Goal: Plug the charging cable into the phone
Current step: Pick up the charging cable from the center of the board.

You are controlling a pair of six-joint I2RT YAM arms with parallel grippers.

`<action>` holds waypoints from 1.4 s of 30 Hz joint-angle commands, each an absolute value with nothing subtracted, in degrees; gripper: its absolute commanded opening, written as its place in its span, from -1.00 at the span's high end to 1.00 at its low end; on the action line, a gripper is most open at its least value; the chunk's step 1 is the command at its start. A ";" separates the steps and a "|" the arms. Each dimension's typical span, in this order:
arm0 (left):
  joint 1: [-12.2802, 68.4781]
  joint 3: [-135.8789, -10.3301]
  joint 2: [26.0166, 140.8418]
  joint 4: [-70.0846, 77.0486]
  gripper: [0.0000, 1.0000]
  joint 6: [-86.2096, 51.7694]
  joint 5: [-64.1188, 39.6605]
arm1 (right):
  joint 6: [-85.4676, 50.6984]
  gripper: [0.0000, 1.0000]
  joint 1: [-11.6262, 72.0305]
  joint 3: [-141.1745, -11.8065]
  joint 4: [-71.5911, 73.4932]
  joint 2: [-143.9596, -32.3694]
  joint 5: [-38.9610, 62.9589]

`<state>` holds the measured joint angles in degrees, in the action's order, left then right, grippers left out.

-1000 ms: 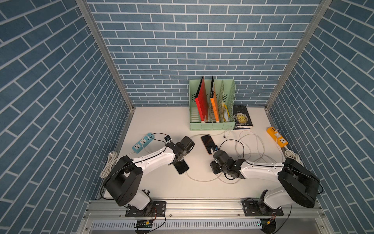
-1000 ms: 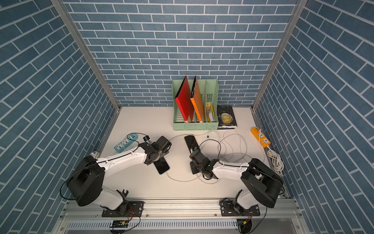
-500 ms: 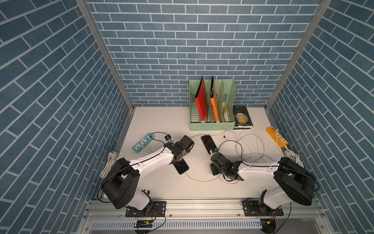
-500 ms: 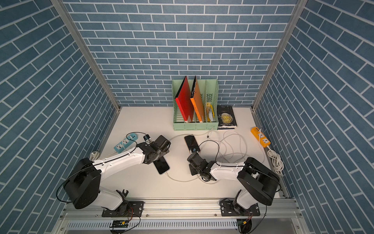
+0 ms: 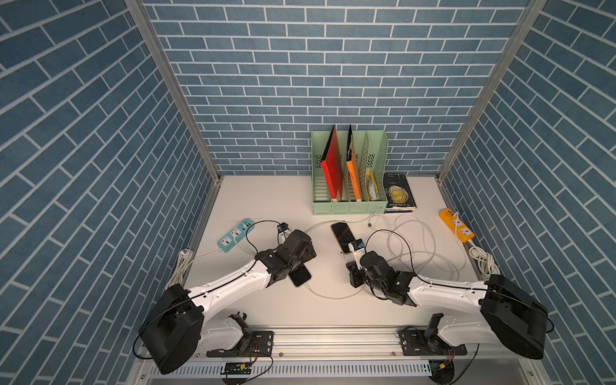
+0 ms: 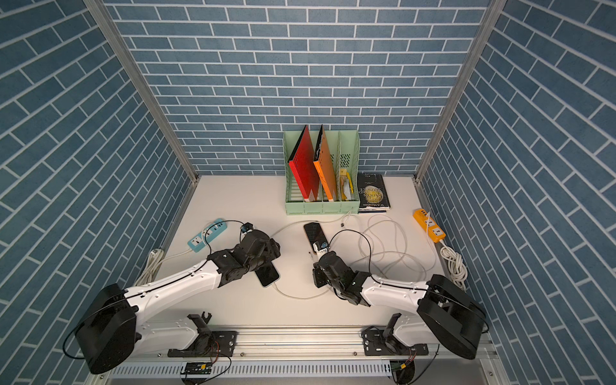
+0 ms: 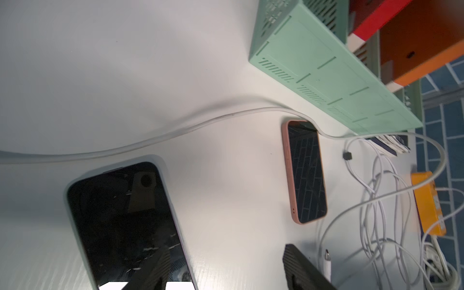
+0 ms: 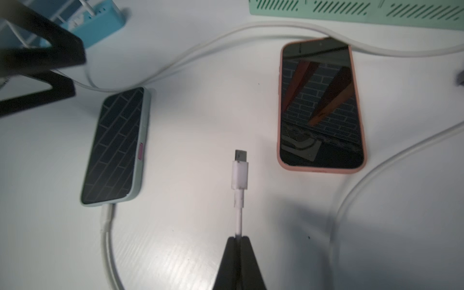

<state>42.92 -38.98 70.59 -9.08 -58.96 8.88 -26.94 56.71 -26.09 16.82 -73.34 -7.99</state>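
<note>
Two fingertips of my right claw (image 8: 238, 238) are pinching the charging cable (image 8: 238, 221) on its thin white cord, just behind the plug (image 8: 240, 168), so the pick-up is looking done while the mating is not yet begun. The plug is sticking straight out from my fingertips, long axis in line with the claw, metal tip leading and aiming at bare table (image 8: 190, 113) between two phones rather than at either. The pink-cased phone (image 8: 320, 108), which I am judging to be the one left to serve, is lying flat and screen-up near the green file organizer (image 8: 351, 10), long axis roughly parallel to the plug, its near short end facing my claw but off to one side. Nothing is sitting in that end, and I cannot make out its port. Swinging across, lining up and pushing in are remaining. Farther out, the green-cased phone (image 8: 118, 145) is already carrying another white cable (image 8: 106, 226), and my left claw (image 7: 224, 251) is hanging over it, jaws apart, gripping nothing.
</note>
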 commanded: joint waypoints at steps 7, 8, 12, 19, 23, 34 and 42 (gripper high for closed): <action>48.08 -27.73 66.24 19.86 -0.03 -53.36 -3.55 | -24.72 1.00 56.58 -22.49 30.47 -67.80 -3.79; 48.75 -27.15 66.14 21.38 -0.02 -52.89 -3.73 | -24.70 1.00 56.48 -22.46 30.62 -67.91 -3.65; 50.54 -25.86 67.38 26.86 0.00 -52.47 -4.24 | -24.70 1.00 56.52 -22.17 31.30 -68.73 -3.52; 52.33 -29.02 71.71 26.53 0.00 -52.78 -2.37 | -24.39 1.00 56.52 -22.41 31.23 -69.67 -3.18; 53.23 -31.91 74.78 26.39 0.06 -52.98 -1.75 | -24.43 1.00 56.51 -22.63 31.18 -69.96 -3.08; 53.88 -35.25 79.87 24.18 0.31 -55.31 1.39 | -24.27 1.00 56.52 -22.83 30.91 -70.22 -2.60; 53.99 -35.84 80.83 24.35 0.56 -56.00 1.86 | -24.08 1.00 56.54 -22.93 30.74 -70.64 -2.64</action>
